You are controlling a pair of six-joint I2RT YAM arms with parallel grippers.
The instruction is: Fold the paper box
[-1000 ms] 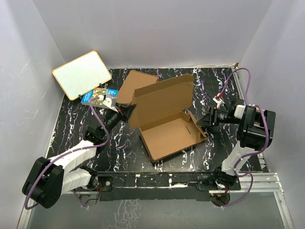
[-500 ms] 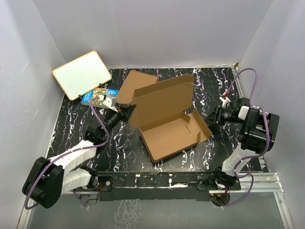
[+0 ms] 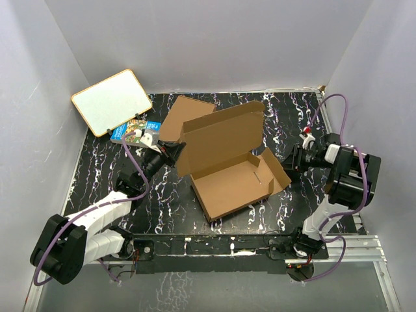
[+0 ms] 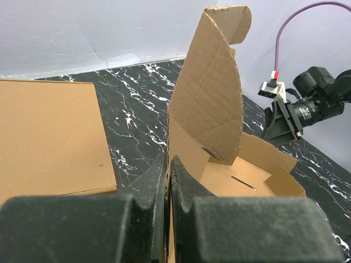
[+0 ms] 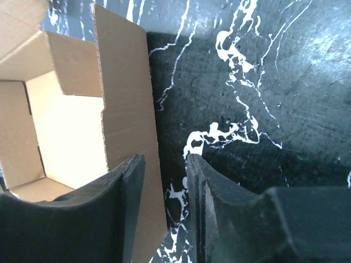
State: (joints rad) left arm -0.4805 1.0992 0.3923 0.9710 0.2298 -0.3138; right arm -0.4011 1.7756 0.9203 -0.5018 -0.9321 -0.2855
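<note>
Currently the left fingers (image 4: 186, 186) pinch the lid of the paper box (image 3: 231, 185). The right fingers (image 5: 123, 219) are spread, with the side flap (image 5: 123, 109) edge lying just outside them.

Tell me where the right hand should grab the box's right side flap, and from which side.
Grip the flap at its free outer edge, coming in from the right, low over the table. It lies splayed outward from the box, edge towards the open right hand, so probably one finger slides under and one over.
</note>
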